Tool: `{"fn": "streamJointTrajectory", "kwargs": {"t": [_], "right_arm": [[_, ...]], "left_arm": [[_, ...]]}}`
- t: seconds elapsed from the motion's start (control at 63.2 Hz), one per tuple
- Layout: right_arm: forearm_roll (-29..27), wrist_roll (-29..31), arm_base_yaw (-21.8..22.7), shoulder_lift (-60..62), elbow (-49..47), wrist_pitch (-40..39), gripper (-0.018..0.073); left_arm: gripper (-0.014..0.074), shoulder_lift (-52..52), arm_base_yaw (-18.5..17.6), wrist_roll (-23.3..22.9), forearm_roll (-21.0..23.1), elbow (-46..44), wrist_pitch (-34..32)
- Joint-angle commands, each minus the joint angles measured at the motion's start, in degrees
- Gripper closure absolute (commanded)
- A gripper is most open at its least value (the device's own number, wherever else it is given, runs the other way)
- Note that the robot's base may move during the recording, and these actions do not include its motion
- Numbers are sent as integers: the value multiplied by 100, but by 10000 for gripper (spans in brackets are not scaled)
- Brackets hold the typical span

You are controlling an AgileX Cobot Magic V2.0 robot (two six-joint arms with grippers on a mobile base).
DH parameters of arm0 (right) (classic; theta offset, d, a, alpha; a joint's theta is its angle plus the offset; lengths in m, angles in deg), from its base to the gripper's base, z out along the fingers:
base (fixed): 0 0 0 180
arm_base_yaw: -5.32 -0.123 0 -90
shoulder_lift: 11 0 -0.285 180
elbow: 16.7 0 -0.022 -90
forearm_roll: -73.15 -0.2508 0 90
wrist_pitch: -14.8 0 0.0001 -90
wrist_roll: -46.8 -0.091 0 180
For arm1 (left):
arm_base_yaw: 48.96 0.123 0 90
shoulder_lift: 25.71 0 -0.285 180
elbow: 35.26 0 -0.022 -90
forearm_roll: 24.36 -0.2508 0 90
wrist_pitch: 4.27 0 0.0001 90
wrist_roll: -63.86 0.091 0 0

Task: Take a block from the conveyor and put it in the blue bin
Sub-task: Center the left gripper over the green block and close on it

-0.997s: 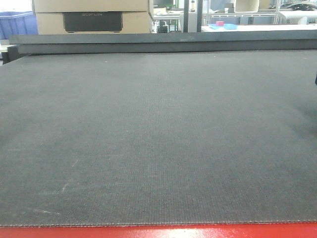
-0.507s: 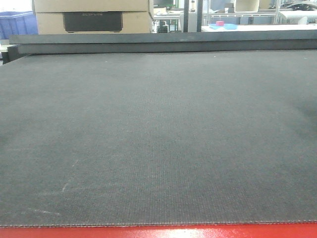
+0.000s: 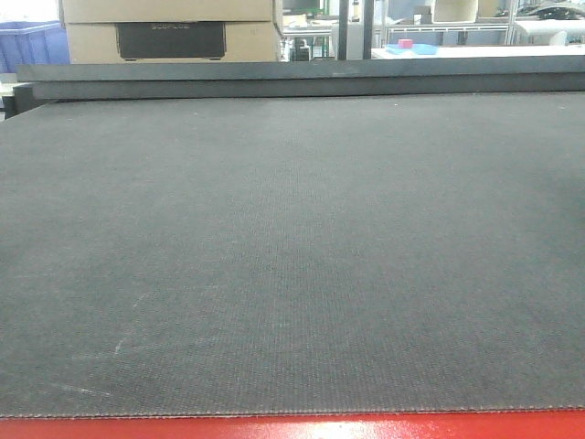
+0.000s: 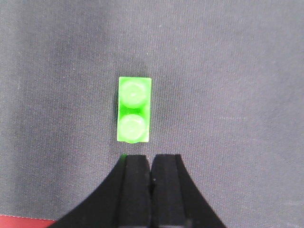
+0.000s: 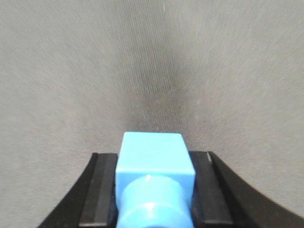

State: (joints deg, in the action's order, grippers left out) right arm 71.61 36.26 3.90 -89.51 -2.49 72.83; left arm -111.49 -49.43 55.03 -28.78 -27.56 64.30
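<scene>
The conveyor [image 3: 292, 256] is a wide dark grey woven belt with nothing on it in the front view. In the left wrist view a bright green two-stud block [image 4: 134, 110] lies flat on the belt [image 4: 237, 71], just ahead of my left gripper [image 4: 151, 159], which is shut and empty. My right gripper [image 5: 154, 159] is shut on a light blue block [image 5: 154, 152], held above the belt [image 5: 71, 71] with a stud facing the camera. Part of a blue bin [image 3: 27, 41] shows behind the belt at far left. Neither gripper appears in the front view.
The belt's red frame [image 3: 292, 427] runs along the near edge and shows at the corner of the left wrist view [image 4: 19, 221]. A raised dark rail [image 3: 292, 78] borders the far side. Cardboard boxes [image 3: 169, 27] and shelving stand beyond it.
A dark sliver at the right edge of the front view has gone out of frame, though its shadow still shows on the belt. The belt looks the same otherwise.
</scene>
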Motion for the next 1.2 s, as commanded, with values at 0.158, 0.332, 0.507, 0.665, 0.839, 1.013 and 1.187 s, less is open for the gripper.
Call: {"fn": "streamJointTrajectory", "kwargs": {"t": [0.158,0.332,0.507,0.665,0.839,1.013,1.187], "right_arm": [[-28,110,14,67,-29,32,721],[-201,327,14,67,-29,42,721],[-201,549,14,67,-29,42,721],[-201,550,14,67,-29,16,721],[-201,550,14,67,-29,7,721],[-201,550,14,67,-29,7,721],[-201,550,14,67,-29,7,721]], "left_arm": [[692,-491,11,138,-18,6,-46],[445,-560,11,178,-18,6,-229],[179,-689,69,226,37,64,-309],[142,-927,140,226,165,89,-381],[142,-1297,140,226,109,100,-471],[142,-1543,146,226,110,306,-782],[142,-1591,146,127,-4,530,-1140]]}}
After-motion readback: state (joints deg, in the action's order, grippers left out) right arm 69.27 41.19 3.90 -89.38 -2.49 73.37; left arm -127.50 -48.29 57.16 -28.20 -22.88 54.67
